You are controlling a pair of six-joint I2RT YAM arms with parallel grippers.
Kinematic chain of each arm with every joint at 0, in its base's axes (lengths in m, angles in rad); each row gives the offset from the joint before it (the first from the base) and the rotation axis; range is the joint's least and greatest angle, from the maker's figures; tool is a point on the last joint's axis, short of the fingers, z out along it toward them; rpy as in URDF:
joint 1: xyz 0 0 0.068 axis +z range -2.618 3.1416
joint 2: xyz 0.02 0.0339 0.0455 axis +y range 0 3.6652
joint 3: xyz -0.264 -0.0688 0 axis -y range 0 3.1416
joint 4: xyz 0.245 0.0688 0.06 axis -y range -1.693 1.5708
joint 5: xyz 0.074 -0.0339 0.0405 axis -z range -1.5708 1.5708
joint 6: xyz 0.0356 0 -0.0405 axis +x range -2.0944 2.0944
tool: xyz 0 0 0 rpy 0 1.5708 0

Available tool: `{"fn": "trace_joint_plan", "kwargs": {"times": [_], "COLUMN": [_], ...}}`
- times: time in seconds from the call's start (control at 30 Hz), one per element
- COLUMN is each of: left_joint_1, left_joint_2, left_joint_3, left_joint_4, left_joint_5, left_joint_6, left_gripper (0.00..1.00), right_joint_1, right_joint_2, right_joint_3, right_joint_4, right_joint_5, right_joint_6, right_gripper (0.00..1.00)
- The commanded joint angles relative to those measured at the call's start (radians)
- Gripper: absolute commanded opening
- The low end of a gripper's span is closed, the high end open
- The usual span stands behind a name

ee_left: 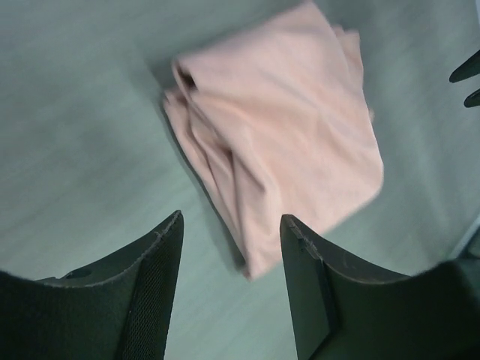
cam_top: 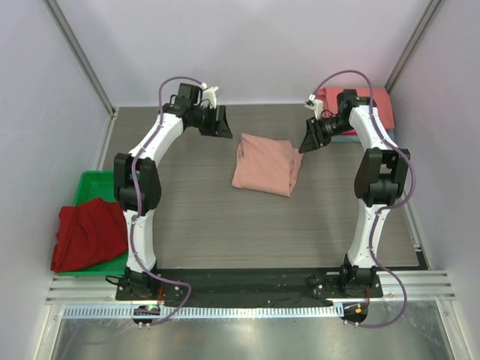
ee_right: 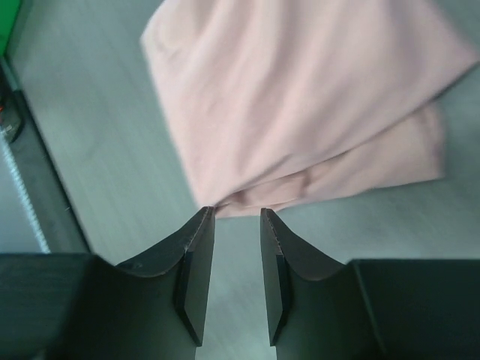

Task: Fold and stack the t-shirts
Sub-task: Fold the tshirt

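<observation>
A dusty-pink t-shirt point(cam_top: 264, 163) lies folded in a rough rectangle at the table's middle back; it also shows in the left wrist view point(ee_left: 285, 127) and the right wrist view point(ee_right: 300, 97). My left gripper point(cam_top: 223, 122) is open and empty, just left of the shirt's far corner point(ee_left: 231, 221). My right gripper point(cam_top: 307, 142) is open a little and empty, its tips close to the shirt's right edge point(ee_right: 236, 214). A dark red t-shirt point(cam_top: 88, 232) lies crumpled over the green tray. A coral-red t-shirt point(cam_top: 358, 101) sits folded on a blue-grey one point(cam_top: 346, 136) at the back right.
The green plastic tray point(cam_top: 91, 184) stands at the left edge under the dark red shirt. White walls enclose the table on three sides. A metal rail point(cam_top: 247, 289) runs along the near edge by the arm bases.
</observation>
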Motion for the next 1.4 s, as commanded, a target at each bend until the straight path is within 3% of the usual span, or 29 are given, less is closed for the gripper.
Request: {"fn": "trace_joint_plan", "kwargs": {"times": [0.0, 0.27, 0.57, 1.03, 1.37], "left_joint_1": [-0.003, -0.001, -0.018, -0.089, -0.092], "left_joint_2": [0.095, 0.253, 0.302, 0.393, 0.422], "left_joint_3": [0.094, 0.268, 0.299, 0.393, 0.408], "left_joint_4": [0.041, 0.11, 0.154, 0.222, 0.234], "left_joint_5": [-0.043, -0.102, -0.11, -0.129, -0.124], "left_joint_6": [0.058, 0.092, 0.081, 0.04, 0.029], "left_gripper": [0.55, 0.51, 0.52, 0.53, 0.49], "right_joint_1": [-0.008, -0.008, -0.001, 0.051, 0.083], "right_joint_2": [0.098, 0.295, 0.43, 0.499, 0.531], "right_joint_3": [0.145, 0.366, 0.489, 0.509, 0.503], "right_joint_4": [0.036, 0.18, 0.347, 0.378, 0.379], "right_joint_5": [0.044, 0.114, 0.137, 0.153, 0.165], "right_joint_6": [0.035, 0.155, 0.299, 0.324, 0.333], "right_gripper": [0.37, 0.41, 0.48, 0.51, 0.48]}}
